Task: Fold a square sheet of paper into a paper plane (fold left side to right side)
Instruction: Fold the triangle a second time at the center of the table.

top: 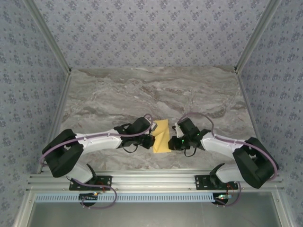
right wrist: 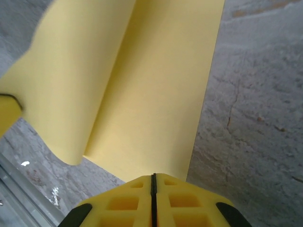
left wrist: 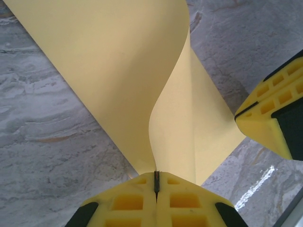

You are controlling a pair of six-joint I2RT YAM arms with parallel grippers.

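Observation:
The yellow square sheet of paper (top: 161,136) lies near the table's front edge, between my two grippers. My left gripper (top: 151,138) is shut on the sheet's left edge. In the left wrist view that edge runs into the closed tips of the left gripper (left wrist: 156,176), and the sheet (left wrist: 118,71) curls up and over in a loose S-bend. My right gripper (top: 172,142) is at the sheet's right edge. In the right wrist view the right gripper (right wrist: 153,177) is slightly open, and the sheet (right wrist: 151,94) meets its tips. No paper plane shape shows.
The marble tabletop (top: 151,92) stretches away behind the paper. An aluminium rail (top: 156,182) with both arm bases runs along the near edge. Patterned walls close in the sides and back. The right gripper's yellow finger (left wrist: 272,118) reaches into the left wrist view.

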